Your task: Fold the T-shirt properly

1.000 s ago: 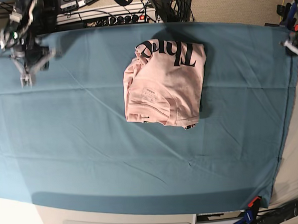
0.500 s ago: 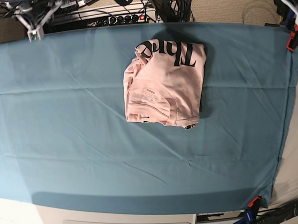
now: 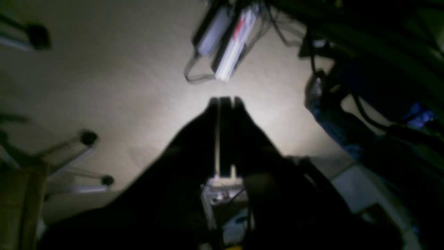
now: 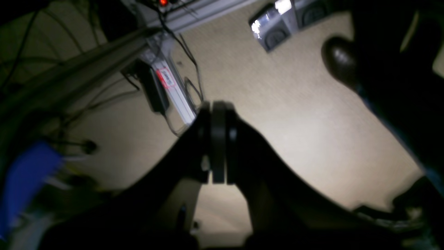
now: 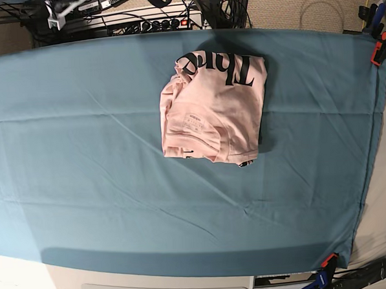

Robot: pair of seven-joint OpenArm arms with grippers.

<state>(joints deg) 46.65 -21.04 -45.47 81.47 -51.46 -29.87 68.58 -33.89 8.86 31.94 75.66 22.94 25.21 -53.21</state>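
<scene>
T-shirt [image 5: 214,106] lay folded on the desk [image 5: 84,169], lettering at the far end, well apart from both arms' pressed-together, empty jaws.

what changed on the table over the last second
Both arms pulled back off the table. The right hand, which hung over the cloth's far corner on the base view's left, is now at that view's top edge, shut and holding nothing. The left hand also left the opposite corner, shut and bare. The folded T-shirt and the teal table cloth stayed as they were.
</scene>
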